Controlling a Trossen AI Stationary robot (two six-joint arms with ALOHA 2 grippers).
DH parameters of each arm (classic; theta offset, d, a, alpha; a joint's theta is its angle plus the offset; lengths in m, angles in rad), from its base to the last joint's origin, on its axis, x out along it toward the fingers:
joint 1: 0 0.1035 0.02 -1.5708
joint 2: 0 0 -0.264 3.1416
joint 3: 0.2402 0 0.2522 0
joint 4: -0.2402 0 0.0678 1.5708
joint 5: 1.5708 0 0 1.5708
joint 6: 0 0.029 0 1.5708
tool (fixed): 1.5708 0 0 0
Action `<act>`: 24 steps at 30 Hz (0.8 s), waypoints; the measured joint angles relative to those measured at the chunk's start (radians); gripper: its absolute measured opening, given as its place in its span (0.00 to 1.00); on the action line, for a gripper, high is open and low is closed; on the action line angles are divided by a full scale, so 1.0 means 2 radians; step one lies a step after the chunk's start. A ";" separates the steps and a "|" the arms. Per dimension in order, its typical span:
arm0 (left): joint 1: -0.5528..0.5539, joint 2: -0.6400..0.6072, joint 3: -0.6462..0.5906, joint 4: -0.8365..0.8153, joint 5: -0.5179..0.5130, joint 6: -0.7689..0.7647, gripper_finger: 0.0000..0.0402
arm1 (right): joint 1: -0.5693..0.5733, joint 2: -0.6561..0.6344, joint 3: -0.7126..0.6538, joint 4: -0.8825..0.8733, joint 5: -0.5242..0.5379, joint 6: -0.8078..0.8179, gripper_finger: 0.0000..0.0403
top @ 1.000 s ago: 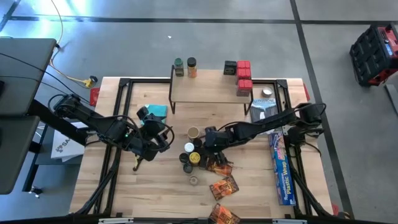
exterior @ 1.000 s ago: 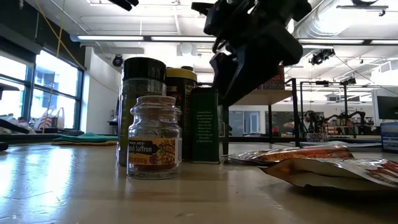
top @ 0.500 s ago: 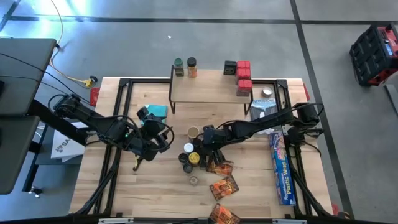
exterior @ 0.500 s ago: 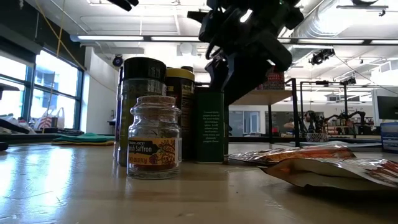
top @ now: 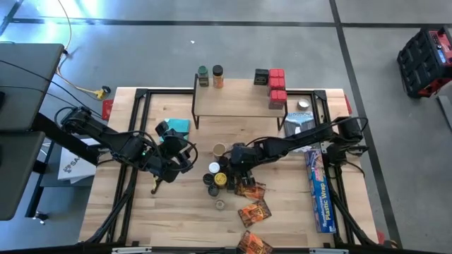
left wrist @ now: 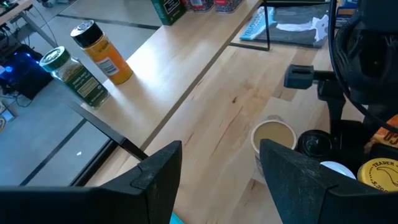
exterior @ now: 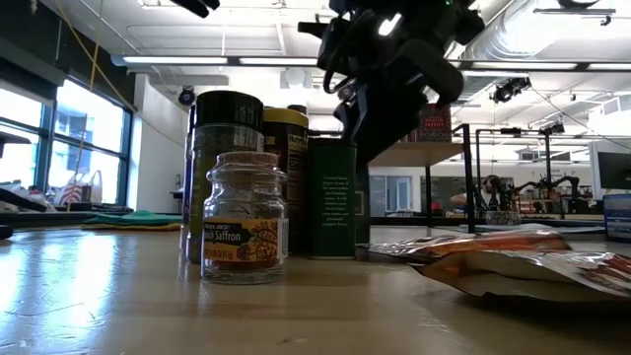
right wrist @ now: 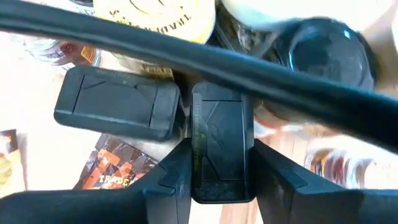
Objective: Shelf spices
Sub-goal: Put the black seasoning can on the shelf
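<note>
Since a second ago the right gripper [top: 234, 161] has barely moved over the jar cluster; in the low view its dark bulk still sits above and to the side of the green rectangular tin [exterior: 335, 197]. Its fingers have drawn in and now clasp a black box-shaped lid [right wrist: 222, 151], with a second black rectangular tin [right wrist: 118, 109] lying just beside it. The left gripper [top: 185, 159] has not shifted; it hovers near the teal cloth [top: 179, 125], its jaws parted around nothing.

Up close, the cluster is glass and plastic: a squat clear saffron jar [exterior: 244, 219] with a ribbed neck stands nearest, behind it a taller jar with a glossy black cap [exterior: 227, 107] and one with a yellow lid [exterior: 287, 117]. From above, a tan-lidded jar [top: 219, 149] and a white-lidded one [top: 215, 167] sit at the edge of the cluster. Crinkled orange-brown foil packets [top: 254, 212] lie flat on the pale wood table [top: 141, 212], shiny where the light hits.

On the shelf [top: 233, 106], a smooth light board on thin black legs, a green-lidded jar [top: 203, 73] and an orange-filled jar [top: 218, 75] stand at one end, red boxes [top: 277, 83] at the other. A long blue plastic-wrap box [top: 320, 187] lies along the table's right edge.
</note>
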 joint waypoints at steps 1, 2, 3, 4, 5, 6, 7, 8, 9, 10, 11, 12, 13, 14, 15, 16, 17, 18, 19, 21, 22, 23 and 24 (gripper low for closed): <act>0.000 0.000 0.000 0.000 0.000 0.000 0.52 | 0.000 -0.004 0.000 -0.005 0.002 0.002 0.29; 0.000 0.000 0.000 0.000 0.000 0.000 0.52 | 0.001 -0.010 0.000 -0.013 0.007 0.003 0.29; 0.000 0.000 0.000 0.000 0.000 0.000 0.52 | 0.002 -0.017 0.000 -0.021 0.014 0.003 0.29; 0.000 0.000 0.000 0.000 0.000 0.000 0.52 | 0.002 -0.027 0.000 -0.030 0.022 0.003 0.29; 0.000 0.000 0.000 0.000 0.000 0.000 0.52 | 0.002 -0.037 0.000 -0.041 0.030 0.003 0.29; 0.000 0.000 0.000 0.000 0.000 0.000 0.52 | 0.002 -0.048 0.000 -0.054 0.039 0.003 0.29; 0.000 0.000 0.000 0.000 0.000 0.000 0.52 | 0.003 -0.060 0.000 -0.067 0.049 0.003 0.29; 0.000 0.000 0.000 0.000 0.000 0.000 0.52 | 0.003 -0.073 0.000 -0.079 0.057 0.003 0.29; 0.000 0.000 0.000 0.000 0.000 -0.001 0.52 | 0.002 -0.085 0.000 -0.089 0.068 0.003 0.29; 0.000 0.000 0.000 0.000 0.000 -0.001 0.52 | 0.000 -0.101 0.000 -0.094 0.079 0.003 0.29; 0.000 0.000 0.000 0.000 0.000 -0.001 0.52 | -0.002 -0.117 0.000 -0.098 0.089 0.002 0.29; 0.000 0.000 0.000 0.000 0.000 -0.001 0.52 | -0.006 -0.132 0.001 -0.102 0.098 0.002 0.29; 0.000 0.000 0.000 0.000 0.000 -0.001 0.52 | -0.012 -0.147 0.007 -0.114 0.105 0.002 0.29; 0.000 0.000 0.000 0.000 0.000 -0.001 0.52 | -0.019 -0.158 0.015 -0.126 0.112 0.002 0.29; 0.000 0.000 0.000 0.000 -0.001 -0.001 0.52 | -0.028 -0.167 0.027 -0.140 0.117 0.002 0.29; 0.000 0.000 0.000 0.001 -0.003 -0.001 0.52 | -0.036 -0.175 0.042 -0.156 0.124 0.002 0.29; 0.000 0.000 0.000 0.001 -0.003 -0.001 0.52 | -0.047 -0.180 0.060 -0.172 0.128 -0.003 0.29; 0.000 0.000 0.000 0.002 -0.004 -0.001 0.52 | -0.057 -0.185 0.079 -0.187 0.130 -0.012 0.29; 0.001 0.000 0.000 0.003 -0.004 -0.001 0.52 | -0.069 -0.186 0.100 -0.201 0.132 -0.024 0.29; 0.005 0.000 0.000 0.002 -0.004 -0.001 0.52 | -0.096 -0.185 0.141 -0.234 0.135 -0.048 0.29; 0.007 0.000 0.000 0.002 -0.004 -0.001 0.52 | -0.111 -0.180 0.162 -0.249 0.134 -0.060 0.29; 0.009 0.000 0.000 0.002 -0.004 -0.001 0.52 | -0.126 -0.175 0.180 -0.260 0.135 -0.070 0.29; 0.011 0.000 0.000 0.002 -0.003 -0.001 0.52 | -0.142 -0.168 0.200 -0.273 0.134 -0.080 0.29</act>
